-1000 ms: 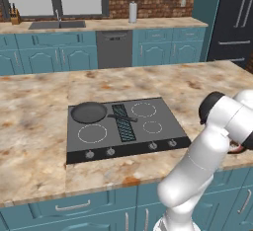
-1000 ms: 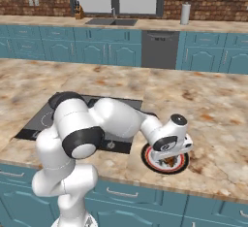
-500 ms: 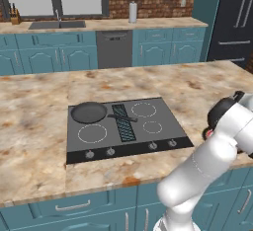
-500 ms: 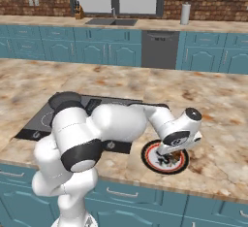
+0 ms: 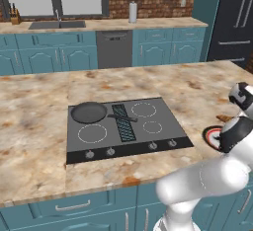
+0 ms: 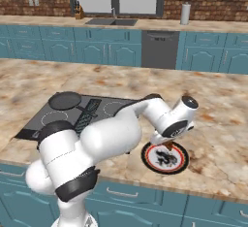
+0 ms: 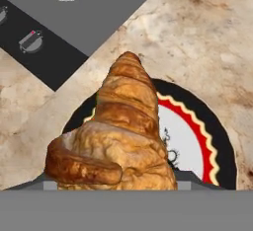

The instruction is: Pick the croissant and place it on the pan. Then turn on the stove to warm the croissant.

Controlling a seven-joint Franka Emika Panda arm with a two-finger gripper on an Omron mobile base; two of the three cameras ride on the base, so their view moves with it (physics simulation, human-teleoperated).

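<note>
End effector (image 6: 167, 145) sits just above the round red-rimmed white and black plate (image 6: 180, 165), clamped on the small golden-brown crescent croissant (image 7: 118, 136). Hand view has the pastry right between the fingers and clear of the plate face, so I read it as lifted. Finger tips are buried under it, so jaw width can't be read directly.

Judgement on the step: carry phase, plate to pan.

- Round dark grey shallow frying pan (image 5: 89, 112) with its thin black handle sits on the rear-left burner of the flat black rectangular stove (image 5: 148, 138). Plate is off the stove's right edge on the marble worktop (image 5: 39, 141), well apart from the pan. So it's a long sweep across the whole cooktop.
- Lift straight up first to clear the plate rim, then traverse. Keep height over the central ribbed grille and the pan handle, which points toward the grille.
- The grip looks to be on one fat end of the croissant, with the rest sticking out past the fingers. Move slowly and avoid fast wrist rolls, or it may pivot or slip.
- Release low over the pan centre, not the rim.
- The four small grey knobs (image 5: 110, 151) run along the stove's front edge. Which one drives the pan's burner can't be told from here.
</note>
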